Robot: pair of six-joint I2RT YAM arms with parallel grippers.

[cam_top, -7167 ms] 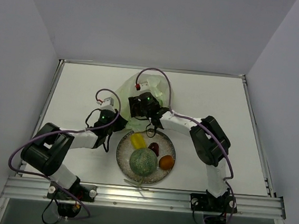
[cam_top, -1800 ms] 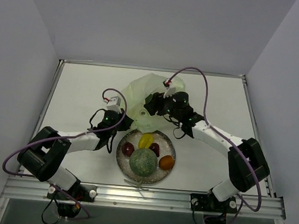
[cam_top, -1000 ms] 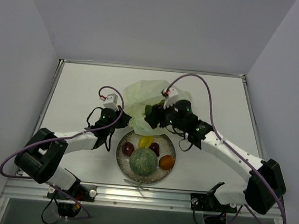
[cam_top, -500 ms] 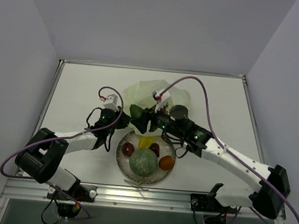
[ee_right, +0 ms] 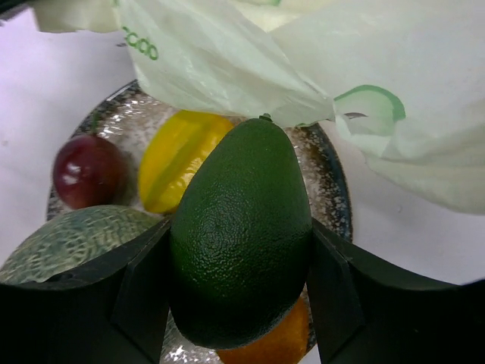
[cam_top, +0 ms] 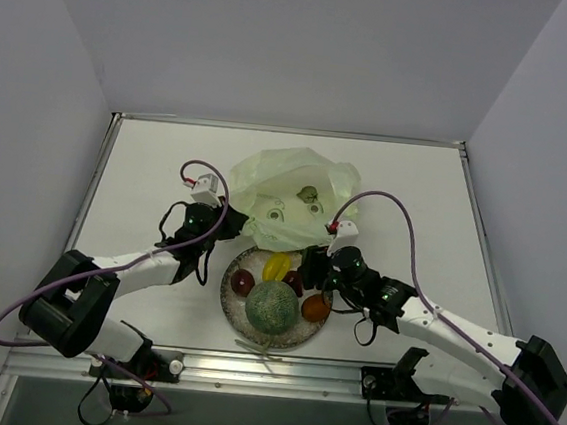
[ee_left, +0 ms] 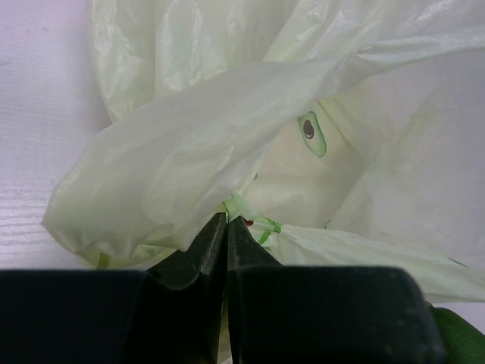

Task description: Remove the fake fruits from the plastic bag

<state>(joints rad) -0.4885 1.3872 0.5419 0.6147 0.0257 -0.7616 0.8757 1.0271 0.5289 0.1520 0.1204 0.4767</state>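
The pale green plastic bag (cam_top: 290, 198) lies crumpled behind the speckled plate (cam_top: 231, 309). My left gripper (ee_left: 226, 221) is shut on a fold of the bag (ee_left: 227, 136) at its near left edge. On the plate sit the netted melon (cam_top: 270, 308), an orange (cam_top: 317, 306), a yellow piece (cam_top: 277, 266) and two dark red pieces (cam_top: 244, 282). My right gripper (ee_right: 239, 250) is shut on a dark green avocado (ee_right: 241, 220) and holds it just above the plate's (ee_right: 333, 199) far right part, over the orange (ee_right: 265, 345) and beside the yellow piece (ee_right: 178, 163).
The bag's (ee_right: 303, 61) front edge overhangs the plate's far rim, close to the held avocado. Purple cables loop from both wrists above the table (cam_top: 147, 169). Grey walls enclose the table on three sides.
My right arm has pulled back from the bag toward me, carrying the avocado over the plate. The bag now lies uncovered. My left gripper keeps its hold.
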